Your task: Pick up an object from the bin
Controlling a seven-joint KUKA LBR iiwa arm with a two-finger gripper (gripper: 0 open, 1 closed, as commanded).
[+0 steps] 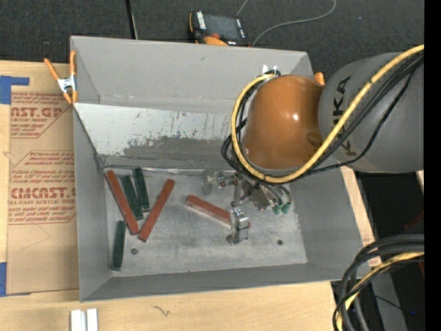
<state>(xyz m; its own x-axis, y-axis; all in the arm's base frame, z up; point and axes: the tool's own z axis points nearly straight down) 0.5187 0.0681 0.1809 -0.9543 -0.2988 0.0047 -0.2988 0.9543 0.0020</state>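
My gripper (238, 227) hangs below the arm's orange cover, low over the right half of the bin floor. Its metal tip stands at the right end of a flat red stick (207, 209) that lies slanted in the middle of the bin. Whether the tip touches the stick I cannot tell. Nothing shows as held.
On the left of the bin floor lie two more red sticks (156, 209) (121, 201), two dark green sticks (141, 188) between them and another green one (118, 245) by the left wall. The arm's body covers the bin's right rear corner.
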